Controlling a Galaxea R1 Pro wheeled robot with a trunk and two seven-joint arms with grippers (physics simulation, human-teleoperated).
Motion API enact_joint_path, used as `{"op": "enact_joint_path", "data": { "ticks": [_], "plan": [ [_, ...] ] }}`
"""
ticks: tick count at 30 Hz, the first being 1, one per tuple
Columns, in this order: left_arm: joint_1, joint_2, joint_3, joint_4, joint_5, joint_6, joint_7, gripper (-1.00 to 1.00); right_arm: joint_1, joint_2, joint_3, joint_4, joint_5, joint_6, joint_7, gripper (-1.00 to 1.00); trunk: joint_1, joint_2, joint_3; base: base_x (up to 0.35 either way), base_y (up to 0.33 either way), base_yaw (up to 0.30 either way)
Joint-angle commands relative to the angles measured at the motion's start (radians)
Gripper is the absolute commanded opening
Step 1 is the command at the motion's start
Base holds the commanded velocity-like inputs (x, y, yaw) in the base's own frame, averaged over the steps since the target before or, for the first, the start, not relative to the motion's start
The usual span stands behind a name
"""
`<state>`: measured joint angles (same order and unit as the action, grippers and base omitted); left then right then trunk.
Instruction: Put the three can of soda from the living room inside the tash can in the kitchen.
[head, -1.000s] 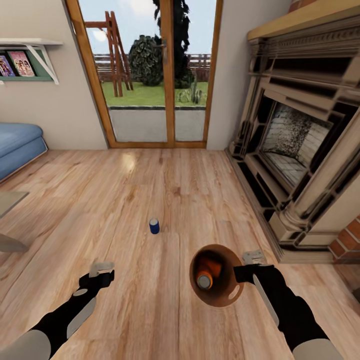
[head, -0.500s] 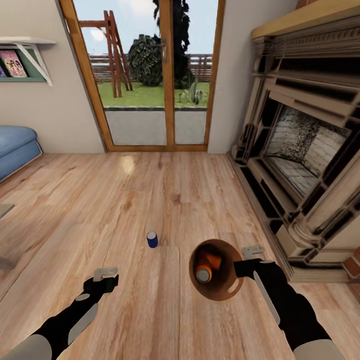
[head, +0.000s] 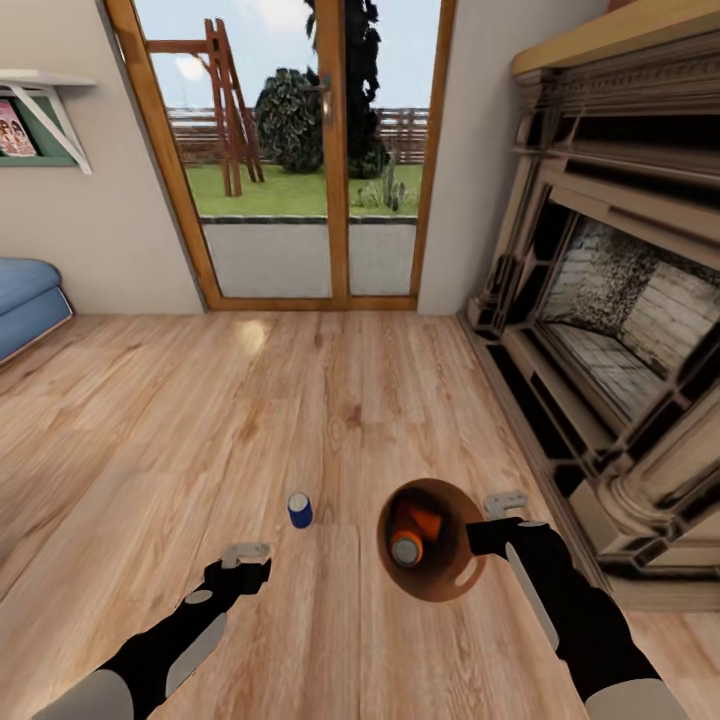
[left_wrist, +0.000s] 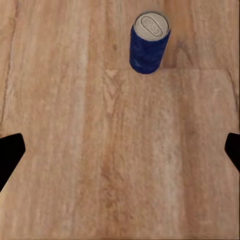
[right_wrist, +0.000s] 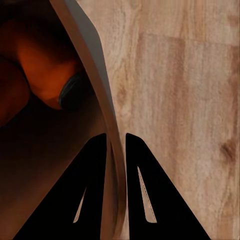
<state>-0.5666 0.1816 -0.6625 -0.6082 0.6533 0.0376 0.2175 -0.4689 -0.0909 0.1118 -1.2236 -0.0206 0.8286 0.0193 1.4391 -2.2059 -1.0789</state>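
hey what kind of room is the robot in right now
Most likely a living room: a large brick-and-stone fireplace along one wall, the end of a blue sofa opposite, and wood-framed glass doors opening onto a garden, over warm wood plank flooring.

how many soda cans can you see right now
3: a dark blue can upright on the wood floor ahead of the left gripper, two orange cans inside the bin. More may be hidden beneath them.
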Motion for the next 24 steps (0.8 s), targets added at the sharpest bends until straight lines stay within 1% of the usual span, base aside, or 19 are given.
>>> {"op": "enact_joint_path", "data": {
  "ticks": [1,3,4,5,6,7,8,12,17,19,20,21,24],
  "plan": [
    [-0.002,-0.019,-0.003,-0.002,0.0,0.031,-0.001,1.0,0.0,-0.001,0.0,-0.001,-0.008,0.0,0.004,-1.0,0.0,0.0,0.0,0.325,0.0,0.0],
    [-0.004,-0.04,-0.005,-0.003,0.001,0.057,-0.001,1.0,0.0,-0.002,0.0,-0.001,-0.008,0.0,0.004,-1.0,0.0,0.0,0.0,0.325,0.0,0.0],
    [-0.008,-0.058,-0.007,-0.004,0.0,0.075,0.0,1.0,0.0,-0.001,0.0,0.0,-0.009,0.0,0.004,-1.0,0.0,0.0,0.0,0.325,0.0,0.0],
    [-0.011,-0.066,-0.007,-0.005,0.0,0.082,-0.001,1.0,0.0,-0.001,0.0,0.0,-0.009,0.0,0.004,-1.0,0.0,0.0,0.0,0.325,0.0,0.0],
    [-0.019,-0.081,-0.008,-0.005,0.0,0.097,0.0,1.0,0.0,-0.002,0.0,0.0,-0.008,0.0,0.004,-1.0,0.0,0.0,0.0,0.325,0.0,0.0],
    [-0.024,-0.088,-0.008,-0.005,0.0,0.105,0.0,1.0,0.0,-0.001,0.0,0.001,-0.008,0.0,0.003,-1.0,0.0,0.0,0.0,0.325,0.0,0.0],
    [-0.036,-0.101,-0.009,-0.004,0.0,0.121,0.001,1.0,0.0,-0.001,0.0,0.003,-0.008,0.0,0.003,-1.0,0.0,0.0,0.0,0.325,0.0,0.0],
    [-0.059,-0.123,-0.009,0.0,0.0,0.146,0.006,1.0,0.0,0.003,0.001,0.006,-0.008,0.0,0.002,-1.0,0.0,0.0,0.0,0.325,0.0,0.0],
    [-0.066,-0.127,-0.007,0.005,0.001,0.15,0.012,1.0,0.0,0.008,0.004,0.009,-0.008,0.0,0.001,-1.0,0.0,0.0,0.0,0.325,0.0,0.0],
    [-0.066,-0.126,-0.007,0.005,0.001,0.151,0.016,1.0,0.0,0.009,0.015,0.01,-0.008,0.0,0.0,-1.0,0.0,0.0,0.0,0.325,0.0,0.0],
    [-0.065,-0.126,-0.007,0.004,0.002,0.147,0.025,1.0,0.0,0.009,0.035,0.01,-0.008,0.0,-0.004,-1.0,0.0,0.0,0.0,0.303,0.0,0.0],
    [-0.065,-0.126,-0.007,0.003,0.002,0.144,0.036,1.0,0.0,0.008,0.044,0.01,-0.009,0.0,-0.012,-1.0,0.0,0.0,0.0,0.211,0.0,0.0],
    [-0.064,-0.127,-0.009,0.0,0.002,0.14,0.074,1.0,0.0,0.009,0.057,0.01,-0.009,0.0,-0.028,-1.0,0.0,0.0,0.0,0.115,0.0,0.0]
  ]
}}
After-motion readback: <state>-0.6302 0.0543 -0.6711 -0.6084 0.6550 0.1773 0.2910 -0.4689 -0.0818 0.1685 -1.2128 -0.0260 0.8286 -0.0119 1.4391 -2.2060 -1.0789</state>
